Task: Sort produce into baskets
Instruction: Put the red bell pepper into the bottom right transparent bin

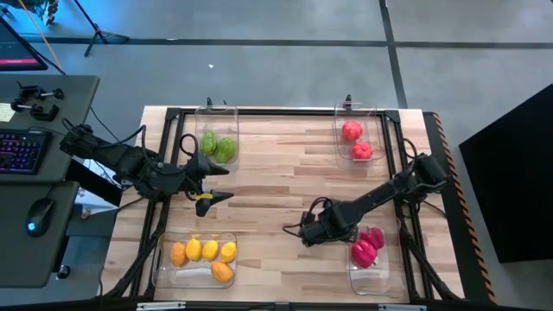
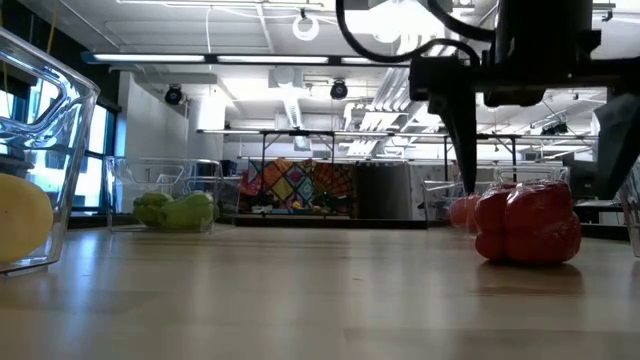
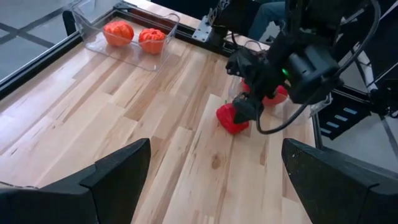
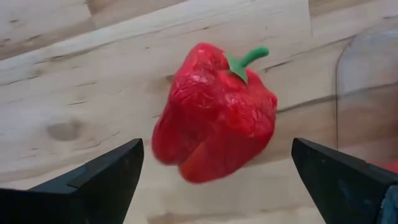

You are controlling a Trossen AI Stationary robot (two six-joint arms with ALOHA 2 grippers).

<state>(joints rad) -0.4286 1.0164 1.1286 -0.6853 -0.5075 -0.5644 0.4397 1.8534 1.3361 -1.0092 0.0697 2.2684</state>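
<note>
High view, reading from the table (image 1: 285, 173)'s left side: four clear bins sit at its corners. The near-left bin (image 1: 164, 263) holds five yellow and orange pieces (image 1: 203, 253). The far-left bin (image 1: 232, 117) holds two green pieces (image 1: 218, 147). Between those two bins, at the table's left edge, the left gripper (image 1: 216, 184) hangs with its fingers spread apart and nothing between them.

Toward the table's right side, the right gripper (image 4: 217, 180) is low over the wood just left of the near-right bin (image 1: 380, 281). Its fingers stand wide apart, and one red pepper (image 4: 214, 112) with a green stem lies on the wood between and ahead of them; whether either finger touches it I cannot tell. The pepper lies outside the bin, just beside its wall. The near-right bin holds magenta-pink pieces (image 1: 367, 246), seemingly two. The far-right bin (image 1: 341, 154) holds two red pieces (image 1: 356, 140).
</note>
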